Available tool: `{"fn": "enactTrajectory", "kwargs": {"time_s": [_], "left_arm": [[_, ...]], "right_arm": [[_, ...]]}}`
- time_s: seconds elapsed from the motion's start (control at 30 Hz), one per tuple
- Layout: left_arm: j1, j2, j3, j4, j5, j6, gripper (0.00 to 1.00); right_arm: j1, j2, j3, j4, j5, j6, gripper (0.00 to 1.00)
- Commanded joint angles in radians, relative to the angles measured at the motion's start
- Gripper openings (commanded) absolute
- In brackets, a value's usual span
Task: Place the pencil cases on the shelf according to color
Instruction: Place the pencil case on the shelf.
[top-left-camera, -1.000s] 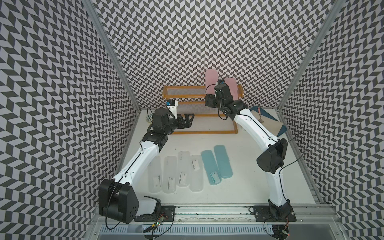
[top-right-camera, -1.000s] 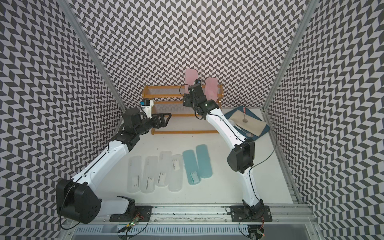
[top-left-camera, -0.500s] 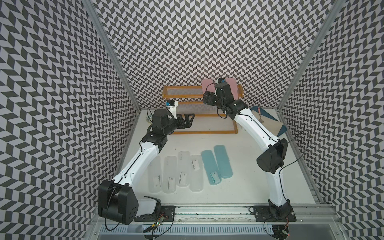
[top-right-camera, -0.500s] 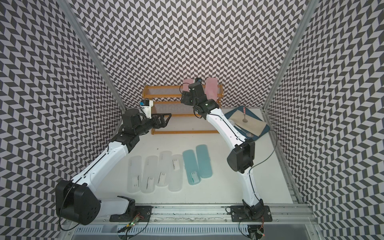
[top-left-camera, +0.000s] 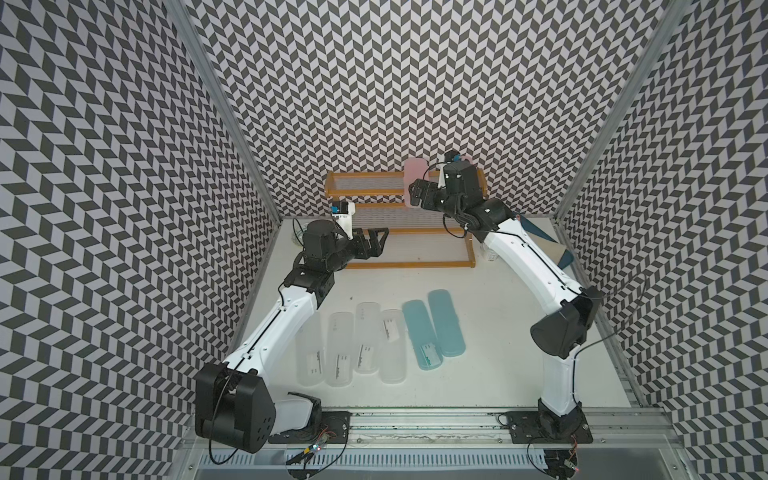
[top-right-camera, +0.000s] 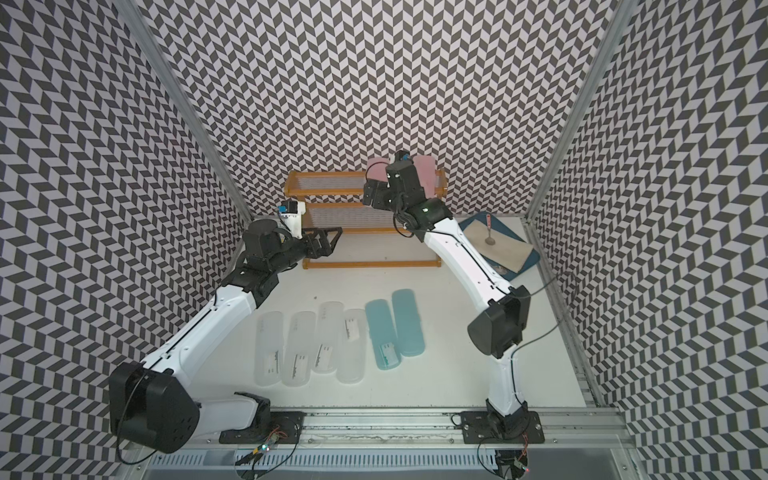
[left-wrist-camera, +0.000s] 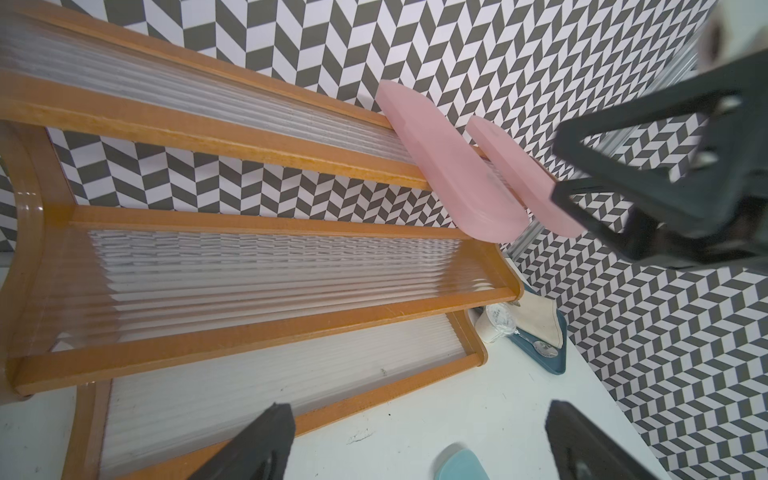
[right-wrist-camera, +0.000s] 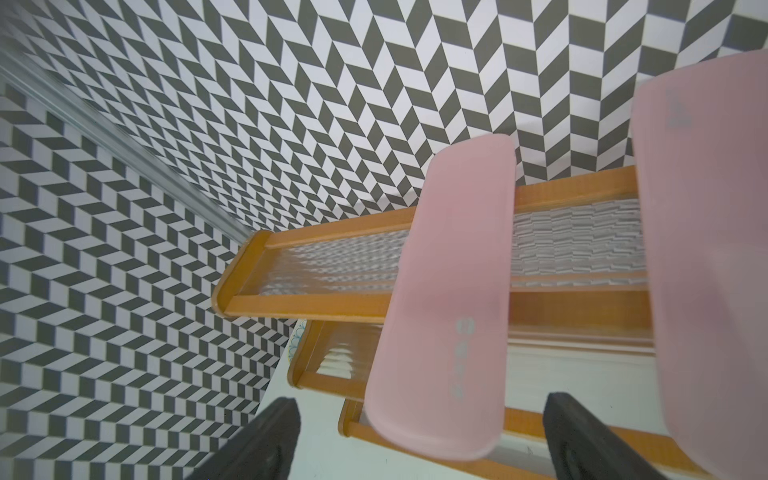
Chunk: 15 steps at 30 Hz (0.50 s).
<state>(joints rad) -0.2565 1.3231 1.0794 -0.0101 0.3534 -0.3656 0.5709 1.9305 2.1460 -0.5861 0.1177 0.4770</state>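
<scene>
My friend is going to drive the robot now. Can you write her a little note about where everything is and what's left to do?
Left gripper: open, empty, in front of the shelf.
Right gripper: open at the top tier, a finger on either side of one pink case, not gripping it.
Done: that case and the other pink case lie side by side across the top tier, ends sticking out past the front.
Left: two blue cases and four clear cases lie in a row on the table. Each colour probably gets its own tier.
</scene>
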Motion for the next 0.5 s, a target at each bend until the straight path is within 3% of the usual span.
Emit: {"fn": "enactTrajectory", "kwargs": {"time_s": [0.0,0.3,0.47], "left_arm": [[0.001,0.011,0.034,-0.023,0.017,-0.022,0.99],[-0.034,-0.074,-0.075,-0.105,-0.097,-0.076,0.99],[-0.052,-0.119,-0.129,-0.110,-0.140,-0.132,0.99]], "right_arm": [[-0.003,-0.145,-0.113,0.015,-0.002,-0.005,0.96],[-0.004,-0.651,-0.876,0.274,-0.039,-0.081,1.00],[-0.005,-0.810,-1.065,0.314,-0.092,-0.095,1.00]]}}
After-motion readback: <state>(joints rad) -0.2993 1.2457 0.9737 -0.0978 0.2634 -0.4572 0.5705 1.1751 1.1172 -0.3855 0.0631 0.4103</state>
